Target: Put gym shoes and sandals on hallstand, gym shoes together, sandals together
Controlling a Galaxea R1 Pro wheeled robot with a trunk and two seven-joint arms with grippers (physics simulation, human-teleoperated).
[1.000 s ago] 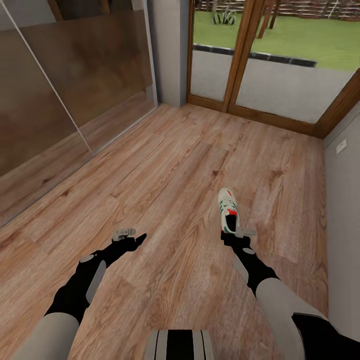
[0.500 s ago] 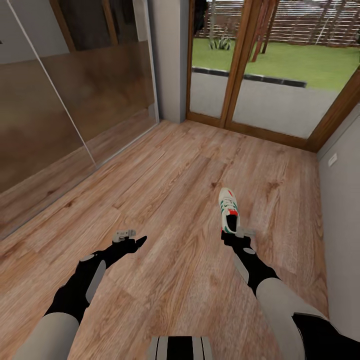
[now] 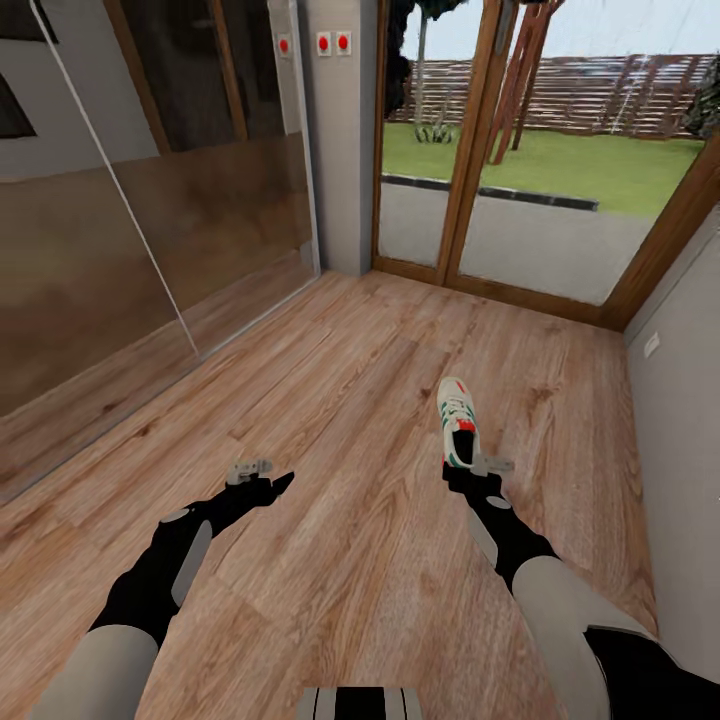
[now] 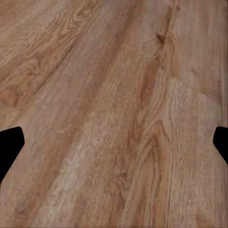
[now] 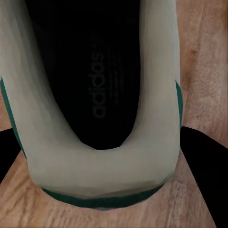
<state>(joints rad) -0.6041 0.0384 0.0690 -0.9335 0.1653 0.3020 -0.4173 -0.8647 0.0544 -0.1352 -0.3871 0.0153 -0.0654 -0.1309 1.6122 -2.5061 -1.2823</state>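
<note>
The word "adidas" reads on the dark insole of the gym shoe (image 5: 99, 95), seen from its heel end. The right gripper (image 3: 470, 472) has its jaws closed on that heel, one finger on each side; the shoe's long axis runs away from the robot, toe toward the glass doors (image 3: 520, 150), above the corridor floor (image 3: 340, 400). The left gripper (image 3: 262, 482) holds nothing, its jaws spread wide.

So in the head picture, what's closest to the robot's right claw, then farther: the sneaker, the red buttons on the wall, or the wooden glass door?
1. Sneaker: gripped at its heel by the right claw, toe pointing away.
2. Wooden glass door: straight ahead at the end of the floor.
3. Red buttons: high on the grey wall, ahead and left; judged farthest.
</note>
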